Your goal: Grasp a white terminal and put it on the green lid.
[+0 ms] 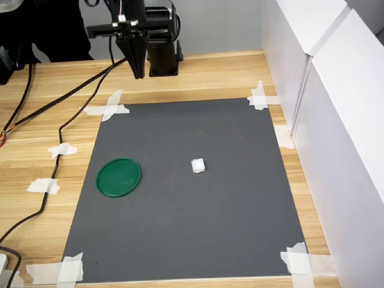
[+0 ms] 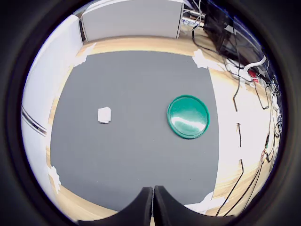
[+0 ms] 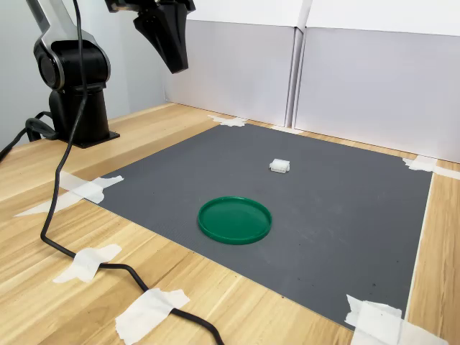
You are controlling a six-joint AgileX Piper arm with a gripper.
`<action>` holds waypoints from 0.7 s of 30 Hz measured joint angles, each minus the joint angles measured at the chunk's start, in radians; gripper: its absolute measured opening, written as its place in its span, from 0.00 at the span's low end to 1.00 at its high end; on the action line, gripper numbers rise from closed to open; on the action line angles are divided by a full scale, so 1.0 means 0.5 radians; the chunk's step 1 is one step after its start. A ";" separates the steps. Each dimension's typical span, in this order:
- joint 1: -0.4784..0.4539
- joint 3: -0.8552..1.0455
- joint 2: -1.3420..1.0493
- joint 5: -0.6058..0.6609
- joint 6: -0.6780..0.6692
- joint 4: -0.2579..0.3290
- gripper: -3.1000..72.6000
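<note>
One Mat, Two Objects, Clenched Pincer Held High

Four taped corners fixed a dark grey mat (image 1: 198, 204) to the wooden table (image 1: 198, 75); white tape pieces (image 1: 108, 107) marked each corner in the first exterior view. White panels (image 1: 342, 120) stood along the mat's edge on the first exterior view's right, and formed the backdrop in the second exterior view. Bare wood bordered the other sides, crossed by black cables (image 3: 65, 180) on the second exterior view's left; the arm's base (image 3: 75, 93) stood on the wood beyond the mat's far corner.

The green lid (image 1: 119, 177) lay flat on the mat, near the mat's edge on the first exterior view's left; the white terminal (image 1: 198, 165) sat near the mat's centre, well apart from the lid, with open mat on all sides of both. In the second exterior view the terminal (image 3: 279, 166) lay beyond the lid (image 3: 235, 219), toward the panels.

The gripper (image 3: 172, 61) hung well above the table by the base, over wood just off the mat's edge, touching nothing. In the wrist view the fingertips (image 2: 146, 202) stood together, with only a thin seam between them; the gripper (image 2: 154, 200) was clenched and empty. The lid (image 2: 188, 116) and the terminal (image 2: 104, 115) both appeared far below on the mat.
</note>
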 joint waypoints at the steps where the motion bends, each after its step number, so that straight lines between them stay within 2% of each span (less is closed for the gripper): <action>1: 0.000 -0.043 0.072 0.031 -0.009 0.013 0.05; 4: 0.000 -0.202 0.262 0.112 -0.043 0.072 0.13; 8: 0.000 -0.368 0.425 0.155 -0.066 0.095 0.30; 17: 0.013 -0.503 0.675 0.181 -0.105 0.099 0.87; 21: 0.111 -0.526 0.750 0.186 -0.105 0.099 0.97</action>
